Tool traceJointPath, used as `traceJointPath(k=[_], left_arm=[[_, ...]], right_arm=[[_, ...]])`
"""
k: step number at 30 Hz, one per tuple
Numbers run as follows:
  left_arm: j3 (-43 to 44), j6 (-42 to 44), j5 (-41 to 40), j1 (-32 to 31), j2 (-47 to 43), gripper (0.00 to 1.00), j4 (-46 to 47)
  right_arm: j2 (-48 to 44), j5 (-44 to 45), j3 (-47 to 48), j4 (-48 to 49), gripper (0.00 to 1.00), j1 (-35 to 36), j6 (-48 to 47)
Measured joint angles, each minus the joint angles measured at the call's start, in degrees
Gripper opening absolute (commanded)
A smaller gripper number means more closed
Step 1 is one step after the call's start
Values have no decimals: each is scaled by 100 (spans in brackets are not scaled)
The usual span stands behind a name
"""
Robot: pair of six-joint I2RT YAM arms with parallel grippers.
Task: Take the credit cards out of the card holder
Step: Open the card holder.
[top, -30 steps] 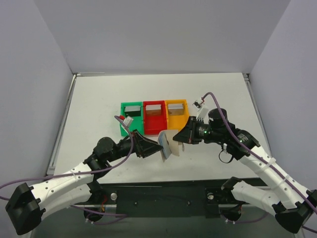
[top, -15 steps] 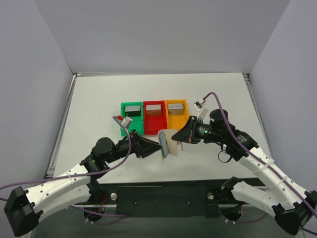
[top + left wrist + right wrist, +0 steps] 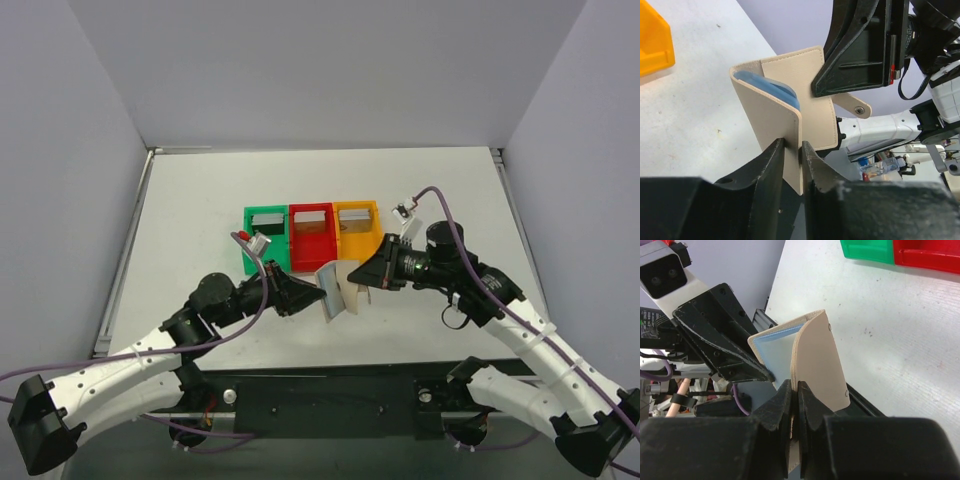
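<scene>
The tan card holder (image 3: 337, 287) is held up off the table between both grippers, part open, near the front middle. My left gripper (image 3: 318, 293) is closing on its left flap (image 3: 775, 127). My right gripper (image 3: 362, 277) is shut on its right flap (image 3: 815, 362). Light blue inner panels (image 3: 774, 347) show between the flaps, also in the left wrist view (image 3: 767, 82). The snap tab (image 3: 852, 105) hangs off the far flap. No card edge shows clearly.
Green (image 3: 266, 236), red (image 3: 312, 232) and orange (image 3: 356, 228) bins stand in a row just behind the card holder. The table's near edge and a black rail (image 3: 330, 385) lie below the grippers.
The card holder has opened a little wider; the left arm shifted a bit.
</scene>
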Motion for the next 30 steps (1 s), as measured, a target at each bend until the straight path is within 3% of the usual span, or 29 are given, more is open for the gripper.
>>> traceJointPath(k=[4,6,10,14,26,30], left_arm=[[0,48,-61,-11,-13,14,-42],[0,70,-94,-11,-35,14,-79],[0,76,-111,-11,-76,26,-131],[0,68,-107,-17,-111,31,-120],[0,31,-46,-20,-223,37,-52],[0,22,-44,-20,-258,33,11]], right_arm=[[-31,0,0,0,0,-4,0],[-52,-2,-7,2,0,-4,0],[-76,-4,-35,9,0,-4,0],[-76,-9,-66,37,0,-4,0],[-79,-20,-129,44,0,-4,22],[-81,-24,-131,44,0,-4,44]])
